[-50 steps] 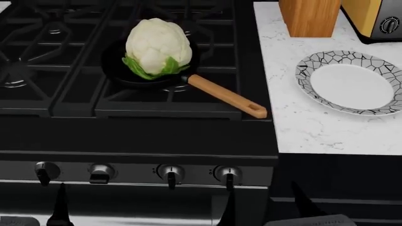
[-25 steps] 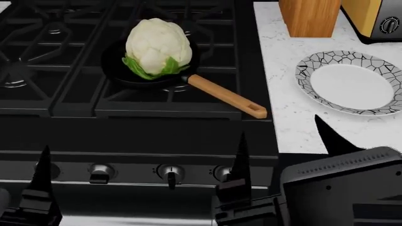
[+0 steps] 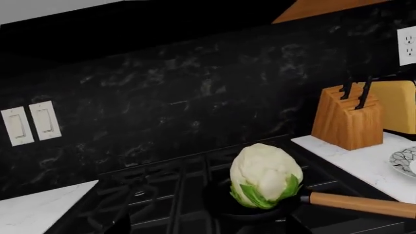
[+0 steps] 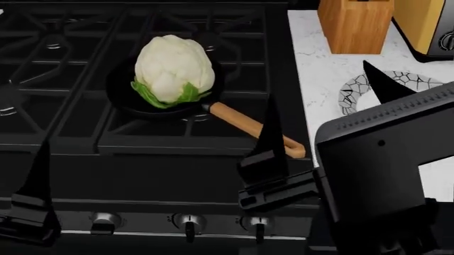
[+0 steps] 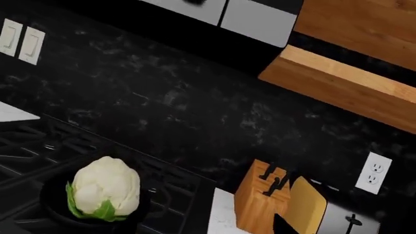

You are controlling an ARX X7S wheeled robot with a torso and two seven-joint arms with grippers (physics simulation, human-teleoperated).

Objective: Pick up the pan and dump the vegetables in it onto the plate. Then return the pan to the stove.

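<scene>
In the left wrist view I see the cauliflower point(image 3: 266, 175) sitting in the pan point(image 3: 250, 207) on the stove point(image 3: 162, 195), with a knife block point(image 3: 346, 119) on the white worktop point(image 3: 364, 163) beside it; this tool itself I cannot see here. In the head view the right tool point(image 4: 322, 114) stands released, one finger before the pan handle and its body covering much of the plate point(image 4: 351, 93), while of the left tool I see only one finger point(image 4: 35, 183), so its state I cannot tell. In the right wrist view the cauliflower in the pan lies well apart from the knife block and a yellow toaster point(image 5: 309, 209).
</scene>
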